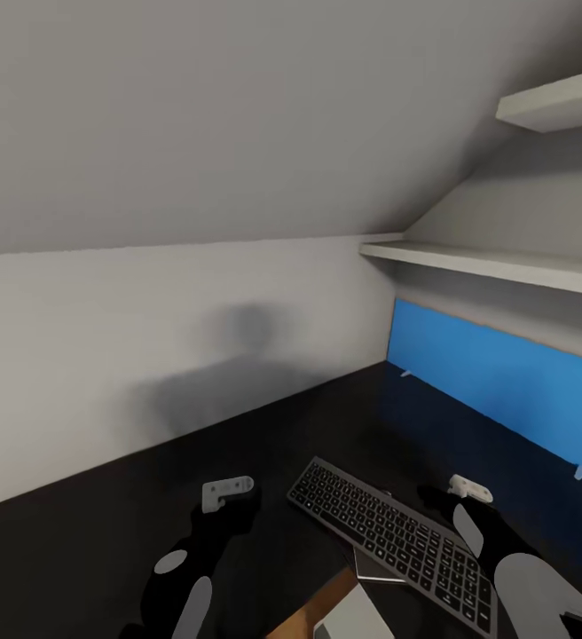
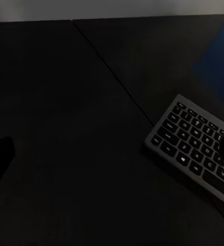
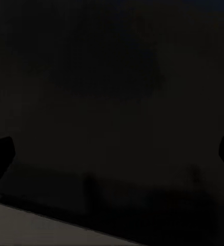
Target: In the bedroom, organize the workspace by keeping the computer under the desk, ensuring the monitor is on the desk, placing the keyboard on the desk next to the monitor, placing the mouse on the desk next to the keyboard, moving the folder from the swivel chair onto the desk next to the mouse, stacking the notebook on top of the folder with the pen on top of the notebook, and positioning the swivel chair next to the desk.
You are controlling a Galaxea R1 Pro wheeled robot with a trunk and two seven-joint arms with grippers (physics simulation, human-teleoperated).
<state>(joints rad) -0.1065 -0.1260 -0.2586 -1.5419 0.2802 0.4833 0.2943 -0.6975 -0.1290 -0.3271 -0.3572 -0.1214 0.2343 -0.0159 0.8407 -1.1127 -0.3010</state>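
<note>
Keyboard (image 1: 389,531) lies flat on black desk (image 1: 105,532), near blue panel (image 1: 504,390). Left gripper (image 1: 227,493) hovers beside it, right gripper (image 1: 468,487) over it; finger spread of both: cannot tell.

Both arms are matte black, with smooth pale-grey oval panels set into the forearms (the right arm's panels look larger in the head view). Each wrist carries a small light-grey bracket with rounded ends and tiny holes. The left hand (image 1: 231,513) and the right hand (image 1: 440,493) are black, blunt-fingered.
</note>
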